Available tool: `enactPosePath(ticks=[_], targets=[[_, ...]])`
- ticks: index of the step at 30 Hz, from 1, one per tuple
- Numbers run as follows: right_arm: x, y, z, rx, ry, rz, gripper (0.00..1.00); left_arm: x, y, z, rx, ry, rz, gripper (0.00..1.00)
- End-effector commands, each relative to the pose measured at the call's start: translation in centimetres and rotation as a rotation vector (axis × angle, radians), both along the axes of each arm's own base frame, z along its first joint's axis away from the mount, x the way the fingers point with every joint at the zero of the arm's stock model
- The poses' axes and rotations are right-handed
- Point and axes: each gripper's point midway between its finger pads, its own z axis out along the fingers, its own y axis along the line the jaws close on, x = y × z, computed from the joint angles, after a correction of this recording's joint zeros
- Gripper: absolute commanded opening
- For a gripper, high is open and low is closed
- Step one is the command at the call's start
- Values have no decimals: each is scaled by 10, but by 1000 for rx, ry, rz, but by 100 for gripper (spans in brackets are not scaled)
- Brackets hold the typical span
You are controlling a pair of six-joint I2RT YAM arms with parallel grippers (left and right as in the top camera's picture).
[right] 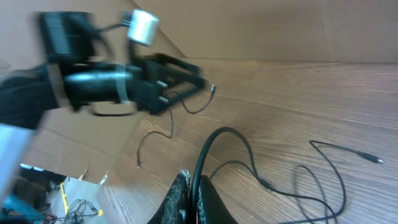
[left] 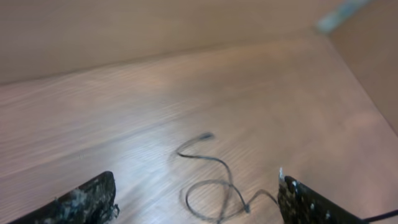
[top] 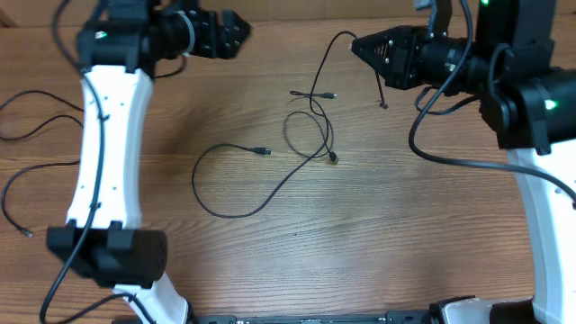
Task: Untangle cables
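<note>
Cables (top: 310, 126): loose, tangled loops at table (top: 405, 234) centre.
Right hand (top: 355, 43): clamped on one cable strand (right: 211, 143), near far edge.
Left hand (top: 243, 32): wide, empty.

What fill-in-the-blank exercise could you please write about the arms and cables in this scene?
1. The right arm's fingers are shut on a thin black ____.
2. The left arm's fingers are spread ____, with nothing held between them.
3. The other cables lie loose on the ____ table.

Missing words: cable; open; wooden.
</note>
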Motion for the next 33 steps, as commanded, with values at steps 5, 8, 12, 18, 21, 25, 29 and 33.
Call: enactPosePath(ticks=[5,8,12,18,21,25,29,33], targets=[[-26,-3,37,52,-64,9,4,-35,-91,-18,-111,-107,-528,86],[-28,-3,37,51,-60,10,4,-42,-111,-42,-130,-43,-589,82],[-30,-2,37,54,-59,25,4,-61,-127,-54,-300,-52,-781,80],[-27,-7,38,58,-61,14,4,-71,-125,-65,-566,-135,-910,82],[-28,-9,39,65,-60,17,4,-61,-114,-70,-609,-134,-878,84],[-26,-8,41,67,-72,18,4,-56,-104,-69,-613,-133,-853,88],[-24,-8,46,73,-101,21,4,-63,-114,-69,-618,-119,-874,88],[-24,-8,48,75,-111,21,4,-76,-134,-77,-582,-84,-919,83]])
